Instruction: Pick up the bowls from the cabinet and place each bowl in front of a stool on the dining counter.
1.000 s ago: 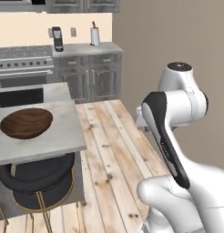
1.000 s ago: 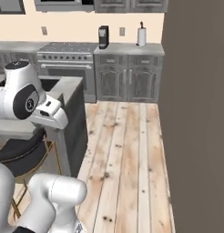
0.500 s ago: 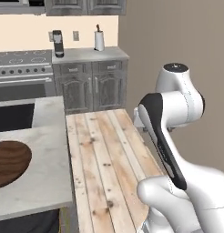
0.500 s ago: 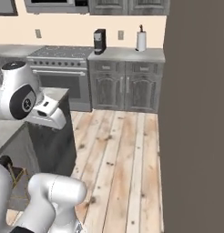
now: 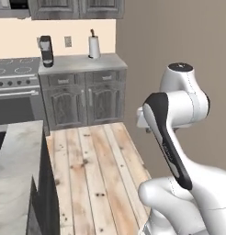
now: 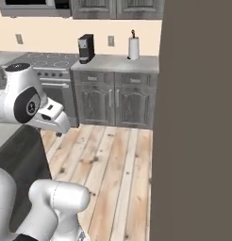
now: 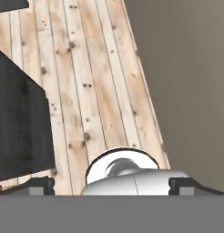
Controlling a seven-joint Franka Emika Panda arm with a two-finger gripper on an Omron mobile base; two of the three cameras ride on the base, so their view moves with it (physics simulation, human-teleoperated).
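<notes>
The light grey-beige marble worktop point(image 5: 16, 174) is cut off at the lower left of the left base view, so you just get one corner slab with faint veining sitting over its dark grey base point(image 5: 41, 202). In the right base view that same base is a dark block at the lower left point(image 6: 19, 164), mostly hidden behind the white arm. In the hand view it's the dark slab on the left side point(image 7: 20, 127), hard to make out beyond a blackish woodgrain face.

The claw point(image 7: 112, 185) sits at the bottom of the hand view with its two small dark fingertips point(image 7: 38, 185) far apart, wide open, nothing between them, just the robot's own white body underneath and pale wooden plank floor point(image 7: 95, 91) beyond.

Further out, top of the frame in both base views: a run of grey panelled base cabinets point(image 5: 85, 98) under a grey counter, carrying a black coffee machine point(image 5: 46, 50) and a white paper towel roll point(image 5: 93, 46). A steel range point(image 5: 16, 92) is clipped by the left edge. Grey wall cabinets point(image 5: 76, 8) are cropped at the top. A plain taupe wall point(image 6: 198, 122) takes up the right side of the right base view.
</notes>
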